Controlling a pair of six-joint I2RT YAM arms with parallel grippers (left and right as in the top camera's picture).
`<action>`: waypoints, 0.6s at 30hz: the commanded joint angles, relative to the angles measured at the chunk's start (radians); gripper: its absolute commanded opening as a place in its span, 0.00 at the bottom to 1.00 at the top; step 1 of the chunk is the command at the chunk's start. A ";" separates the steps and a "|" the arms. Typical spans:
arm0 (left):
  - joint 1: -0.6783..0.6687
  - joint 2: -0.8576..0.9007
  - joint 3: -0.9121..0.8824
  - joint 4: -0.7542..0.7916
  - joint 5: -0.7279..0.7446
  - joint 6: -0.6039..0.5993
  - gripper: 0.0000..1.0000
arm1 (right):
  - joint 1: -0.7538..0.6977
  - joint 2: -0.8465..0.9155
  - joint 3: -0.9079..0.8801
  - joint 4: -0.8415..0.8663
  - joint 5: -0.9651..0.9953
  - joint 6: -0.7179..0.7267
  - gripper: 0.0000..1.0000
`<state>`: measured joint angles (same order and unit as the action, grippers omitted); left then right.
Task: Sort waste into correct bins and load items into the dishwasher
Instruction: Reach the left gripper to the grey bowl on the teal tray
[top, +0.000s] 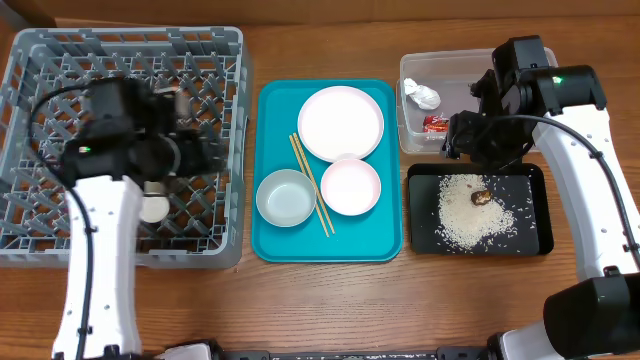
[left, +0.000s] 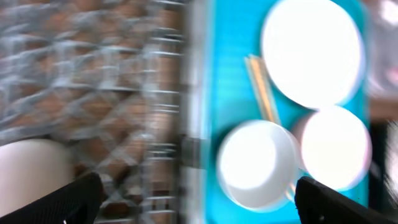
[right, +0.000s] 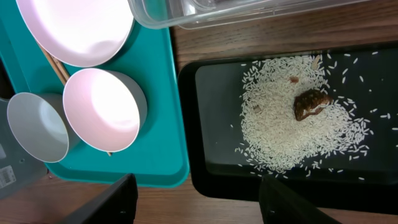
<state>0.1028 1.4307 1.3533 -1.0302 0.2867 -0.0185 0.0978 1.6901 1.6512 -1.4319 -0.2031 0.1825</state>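
I see my left gripper (left: 199, 186) above the large square grey plastic dish rack (top: 30, 60), on its side nearest the turquoise serving tray (top: 270, 240), fingers spread wide with nothing between them. A small white cup (top: 153, 208) sits in the rack. My right gripper (right: 198, 190) is also parted and empty, and hangs over the shallow black rectangular tray (top: 530, 235), where loose white rice grains (right: 280, 130) surround a small brown food scrap (right: 311, 102). The clear plastic rectangular tub (top: 415, 137) holds a crumpled white tissue wad (top: 422, 95) and a red crinkled snack wrapper (top: 436, 123) — the turquoise tray carries a large round white plate (top: 340, 122), a small white dish (top: 351, 186), a grey bowl (top: 285, 197) and thin wooden chopsticks (top: 310, 185).
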 joint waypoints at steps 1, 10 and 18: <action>-0.121 -0.008 0.019 -0.021 0.037 0.031 1.00 | -0.008 -0.029 0.029 0.003 0.000 -0.001 0.65; -0.376 0.101 0.003 -0.021 0.034 0.045 0.98 | -0.008 -0.029 0.029 -0.004 0.001 -0.001 0.66; -0.530 0.267 0.003 -0.043 -0.131 0.041 0.88 | -0.008 -0.029 0.029 -0.004 0.001 -0.001 0.65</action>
<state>-0.3908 1.6508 1.3544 -1.0611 0.2424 0.0040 0.0978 1.6901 1.6512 -1.4368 -0.2035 0.1822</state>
